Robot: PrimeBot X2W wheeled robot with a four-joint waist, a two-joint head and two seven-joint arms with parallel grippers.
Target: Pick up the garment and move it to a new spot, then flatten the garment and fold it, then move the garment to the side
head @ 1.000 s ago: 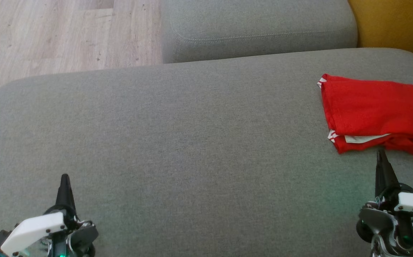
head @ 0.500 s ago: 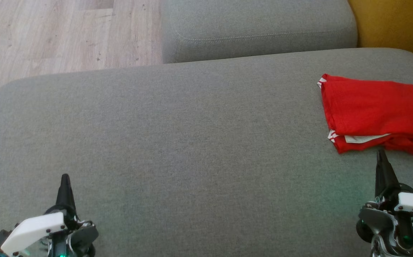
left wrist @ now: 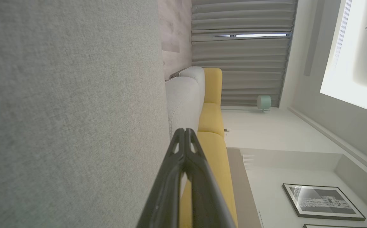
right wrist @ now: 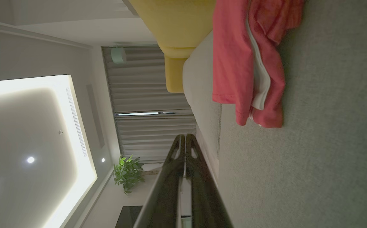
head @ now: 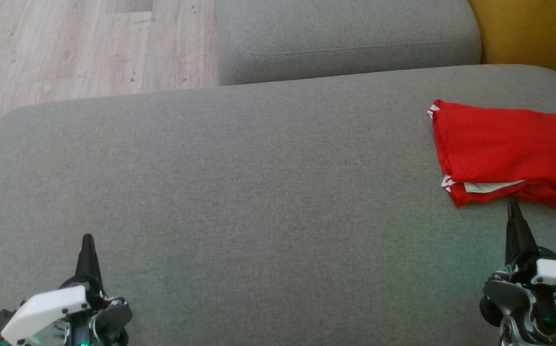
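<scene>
A red garment (head: 508,149) with white trim lies folded on the far right of the grey cushion (head: 259,192); the right wrist view has the same garment (right wrist: 243,63) at its top. My right gripper (head: 513,207) is shut and empty, its tip just short of the garment's near edge, apart from it. At the lower left my left gripper (head: 87,240) is shut too, holding nothing, far from the garment. In the wrist views the left gripper (left wrist: 185,130) and the right gripper (right wrist: 184,136) both have their fingers pressed together.
A second grey cushion (head: 345,38) lies beyond the big one. Wood floor (head: 76,43) is at the upper left and a yellow seat (head: 532,33) at the upper right. The grey cushion's wide middle and left are bare.
</scene>
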